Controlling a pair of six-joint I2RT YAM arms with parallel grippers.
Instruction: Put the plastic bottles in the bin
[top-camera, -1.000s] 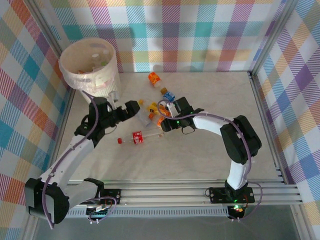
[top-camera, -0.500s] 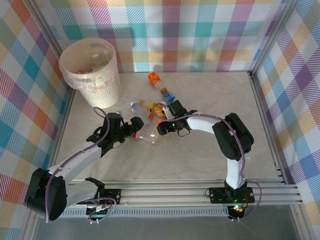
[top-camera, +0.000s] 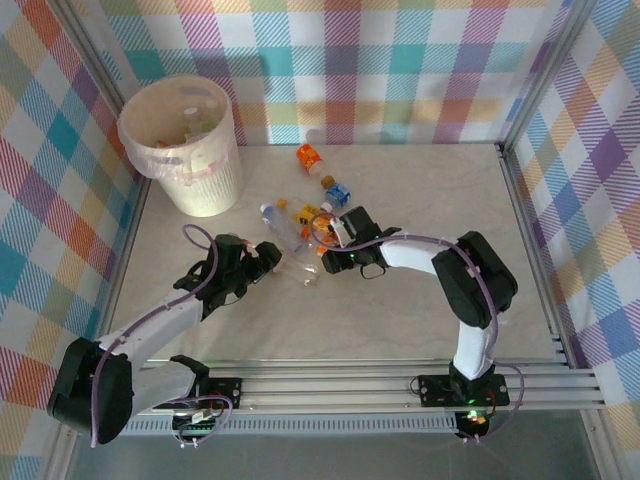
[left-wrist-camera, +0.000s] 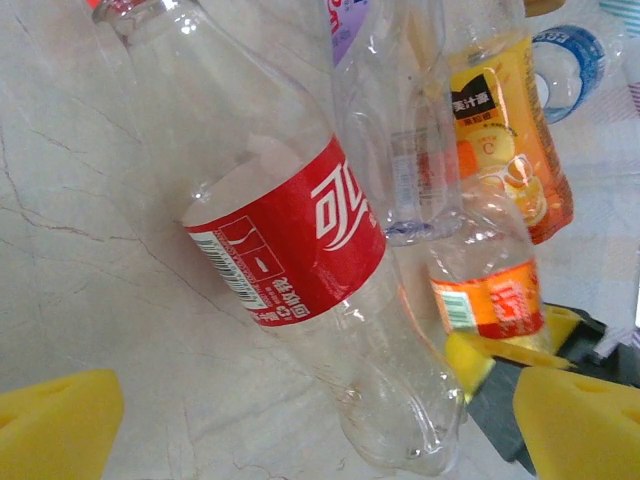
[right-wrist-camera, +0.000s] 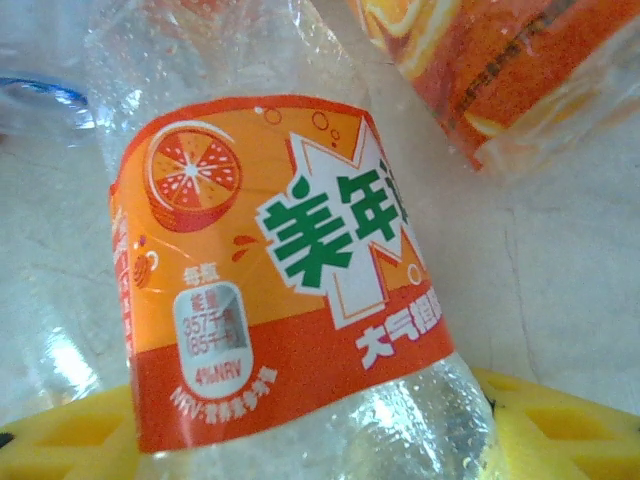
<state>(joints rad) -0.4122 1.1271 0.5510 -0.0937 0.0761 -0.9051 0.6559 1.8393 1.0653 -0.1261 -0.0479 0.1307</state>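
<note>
Now the left hand (top-camera: 267, 260) is lowered over the counter (top-camera: 400, 320), where a second ago it was raised close beside the bin (top-camera: 205, 185). Its jaws are spread as wide as they go, and the wrist view shows its yellow pads (left-wrist-camera: 55, 430) standing clear on either side of the red-labelled bottle (left-wrist-camera: 290, 250), which lies on its side between them, touched by neither. I read that as one delivery finished and the next pick lined up, with nothing gripped on that side yet. The right hand (top-camera: 328, 236) has stayed low in the cluster of plastic bottles (top-camera: 300, 215) at mid-counter, and its jaws have narrowed within the last second around the orange-labelled bottle (right-wrist-camera: 280, 280). That bottle fills the space between its pads, but whether they press on it firmly yet I cannot tell. The bin stands at the far left corner, well apart from both hands, with a few bottles showing inside it. On the counter the rest lie loose: the cluster between the two hands, and an orange one (top-camera: 308, 155) and a blue-labelled one (top-camera: 338, 193) further back. So the job looks partly done, with several bottles left. Since the red-labelled bottle lies close against its neighbours, the left hand will likely need to close squarely across the label to avoid nudging it away.
</note>
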